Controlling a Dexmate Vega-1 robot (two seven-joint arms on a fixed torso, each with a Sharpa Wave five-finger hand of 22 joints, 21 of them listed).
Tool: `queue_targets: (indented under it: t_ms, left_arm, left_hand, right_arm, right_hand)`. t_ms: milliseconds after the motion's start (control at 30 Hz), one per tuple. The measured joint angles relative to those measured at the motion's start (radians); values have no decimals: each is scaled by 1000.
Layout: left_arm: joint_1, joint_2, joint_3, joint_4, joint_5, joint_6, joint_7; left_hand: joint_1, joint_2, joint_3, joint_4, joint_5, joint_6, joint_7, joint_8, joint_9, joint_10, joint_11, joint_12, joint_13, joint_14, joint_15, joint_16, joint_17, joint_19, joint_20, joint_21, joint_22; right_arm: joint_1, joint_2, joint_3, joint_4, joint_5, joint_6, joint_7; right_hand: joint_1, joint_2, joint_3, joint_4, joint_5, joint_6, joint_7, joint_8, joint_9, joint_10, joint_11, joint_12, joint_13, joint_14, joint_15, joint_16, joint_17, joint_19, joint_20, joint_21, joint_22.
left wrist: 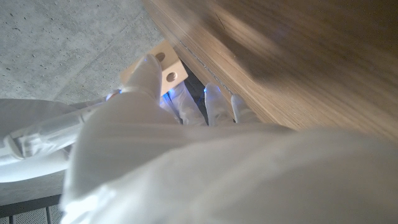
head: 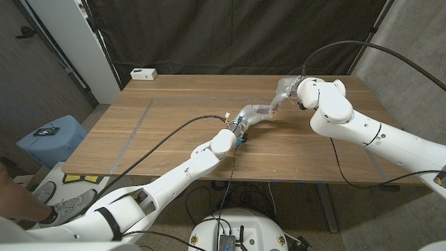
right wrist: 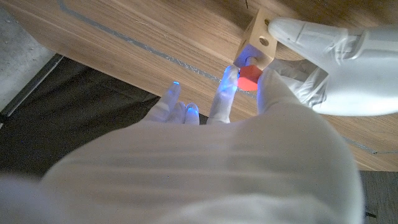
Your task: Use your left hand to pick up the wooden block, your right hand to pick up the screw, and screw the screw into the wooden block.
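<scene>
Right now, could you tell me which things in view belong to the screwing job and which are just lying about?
Part of the job:
wooden block, held by the left hand
red-headed screw, pressed at the block by the right hand

Just lying about:
white box at the table's far corner
blue stool beside the table

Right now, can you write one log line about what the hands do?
left hand: holds pale wooden block with holes | right hand: presses red-headed screw at block
</scene>
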State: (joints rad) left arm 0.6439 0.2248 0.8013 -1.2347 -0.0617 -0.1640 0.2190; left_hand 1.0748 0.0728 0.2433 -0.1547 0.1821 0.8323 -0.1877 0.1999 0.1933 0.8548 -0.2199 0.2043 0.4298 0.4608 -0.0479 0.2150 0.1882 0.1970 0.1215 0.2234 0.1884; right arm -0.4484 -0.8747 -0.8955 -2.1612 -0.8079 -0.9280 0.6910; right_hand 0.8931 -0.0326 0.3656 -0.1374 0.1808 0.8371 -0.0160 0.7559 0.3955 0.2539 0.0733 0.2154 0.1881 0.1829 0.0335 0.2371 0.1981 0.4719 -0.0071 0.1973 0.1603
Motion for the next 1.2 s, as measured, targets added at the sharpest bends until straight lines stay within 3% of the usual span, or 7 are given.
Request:
queue_targets:
  t_ms: [300, 500, 800, 1033, 1200]
  left_arm:
    - [0, 0, -1, 0, 0, 0, 0]
    - [0, 1, -1, -1, -1, 1, 0]
    - [0, -1, -2, 0, -3, 1, 0]
    - [0, -2, -2, 3, -6, 2, 0]
    - [-1, -3, -3, 6, -7, 2, 0]
  left_hand:
    - [0, 0, 0, 0, 0, -2, 2, 0, -1, -2, 2, 0, 0, 3, 3, 0, -2, 0, 0, 0, 0]
    - [7, 7, 0, 0, 3, -4, 4, 0, 0, -1, 1, 2, -1, 3, 3, 0, -2, 0, 0, 0, 0]
    - [9, 9, 5, -1, 3, -3, 4, 0, 1, -1, 1, 3, -1, 3, 3, 0, -2, 0, 0, 0, 0]
    - [9, 9, 5, -1, 3, 0, 7, 0, 1, 3, 2, 3, -1, 3, 3, 0, -2, 0, 0, 0, 0]
    - [10, 9, 5, -1, 3, 0, 7, 0, 1, 3, 2, 2, -1, 3, 3, 0, -2, 0, 0, 0, 0]
  right_arm:
    - [-11, 22, -5, 16, -58, -4, 1]
    - [-24, 36, -5, 27, -90, -4, 1]
    - [-41, 55, 6, 40, -129, -4, 11]
    - [-52, 64, 15, 45, -158, -4, 26]
    - [-56, 67, 19, 46, -179, -3, 41]
  right_hand:
    - [-20, -1, -13, 6, 5, 75, -3, 52, 24, 50, -7, 8, 0, 29, -19, 0, 0, 24, -4, 0, 0]
    - [-37, -2, -25, 9, 5, 120, 2, 65, 15, 71, -14, 8, 0, 49, -20, 4, 0, 43, -7, 0, 0]
    - [-231, -49, -125, 86, 23, 140, 5, 63, -16, 93, -14, -5, 0, 62, -26, -1, 0, 52, -9, -5, 5]
    - [-290, -74, -163, 108, 38, 116, 7, 53, -25, 93, -14, -12, 0, 62, -26, -12, 0, 48, -13, -9, 5]
    - [-314, -80, -176, 122, 46, 96, 9, 45, -25, 93, -14, -16, 0, 62, -26, -12, 0, 48, -13, -9, 5]
